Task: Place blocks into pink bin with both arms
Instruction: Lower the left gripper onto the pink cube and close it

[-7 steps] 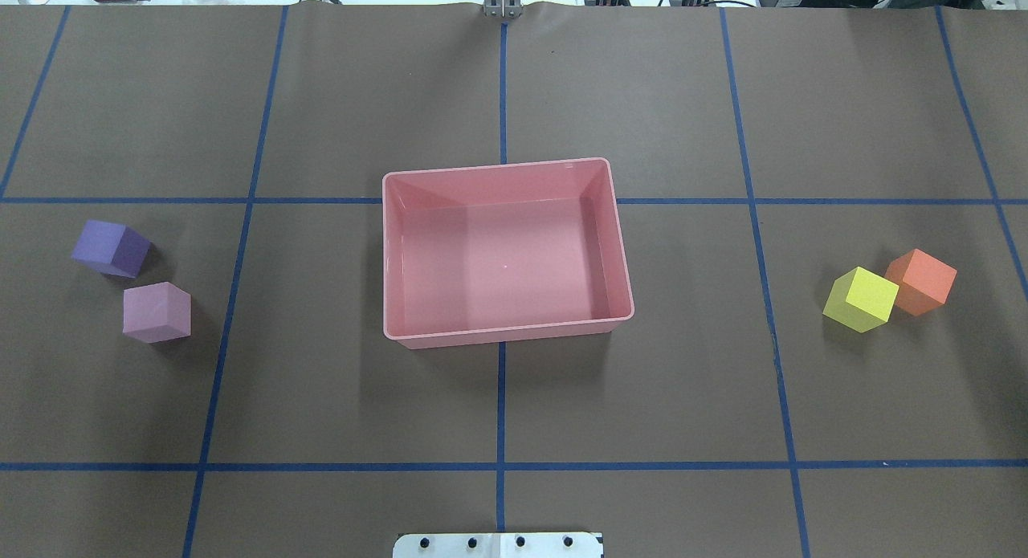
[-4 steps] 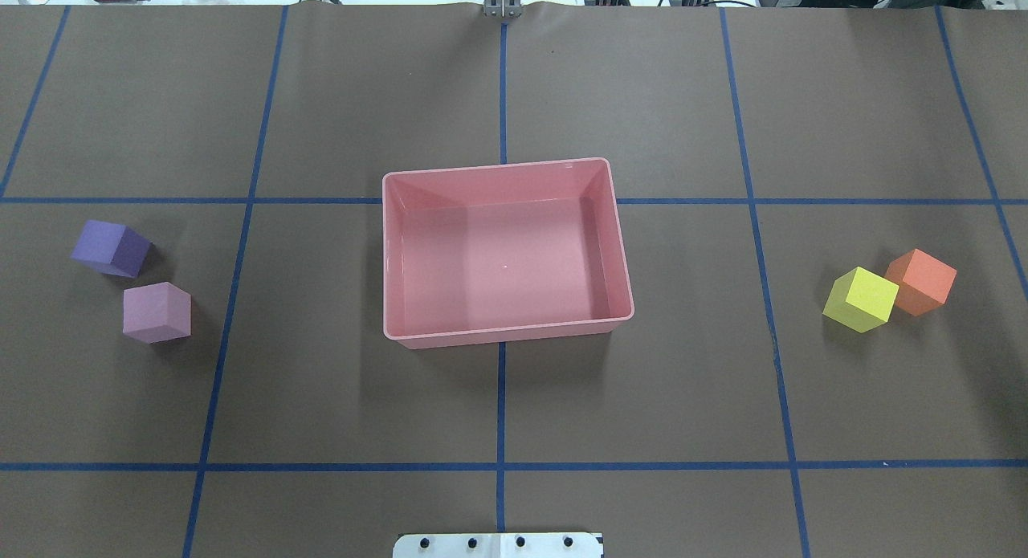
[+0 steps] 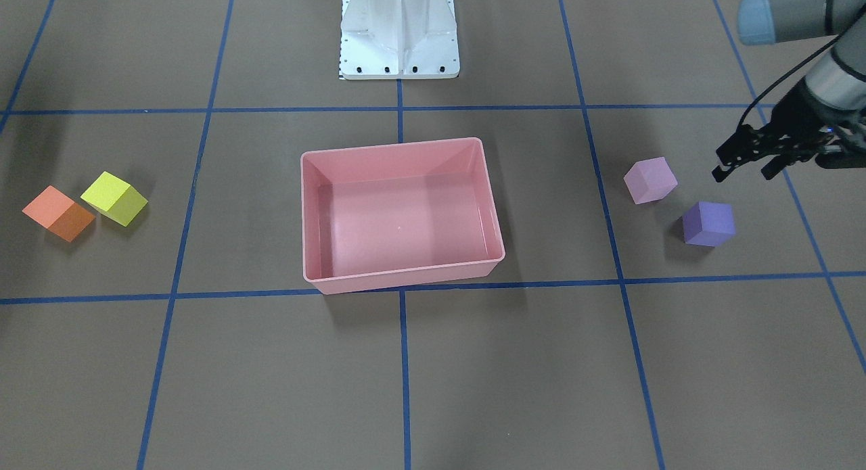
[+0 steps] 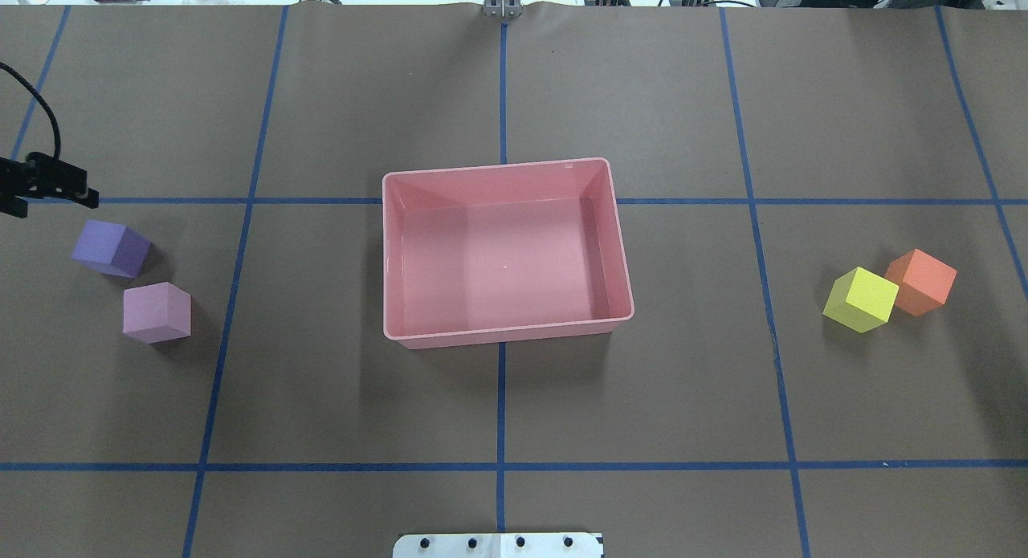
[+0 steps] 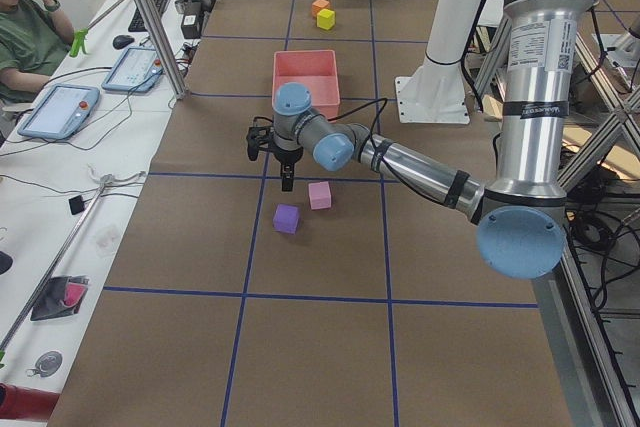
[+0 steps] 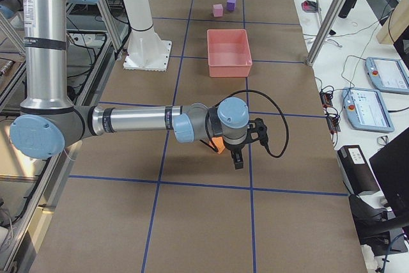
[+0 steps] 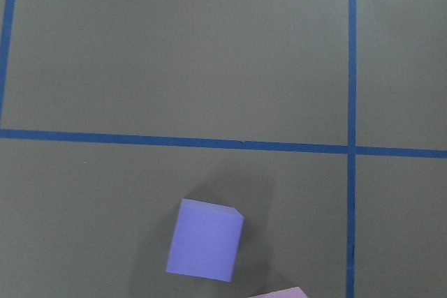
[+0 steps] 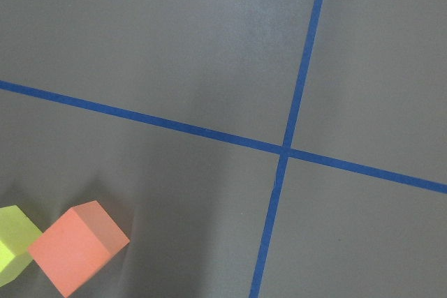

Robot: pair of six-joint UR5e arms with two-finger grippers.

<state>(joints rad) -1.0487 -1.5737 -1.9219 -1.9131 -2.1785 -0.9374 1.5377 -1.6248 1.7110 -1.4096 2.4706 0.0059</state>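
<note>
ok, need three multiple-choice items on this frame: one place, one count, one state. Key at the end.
1. Where does the small matte purple cube lie?
A. on the robot's left of the shallow salmon-pink plastic bin, near the pale pink-lilac cube
B. inside the bin
C. on the robot's right of the bin

2. How many cubes sit in the bin?
A. none
B. two
C. four

3. The left arm's black pincer is:
A. open, holding nothing
B. shut on a cube
C. resting in the bin

Key: 1 A, the overhead view shows it left of the bin, just beyond the pink-lilac one. 2 A, the bin's floor shows bare. 3 A, the front-facing view shows its fingers apart with nothing between them, off to the side of the bin.
</note>
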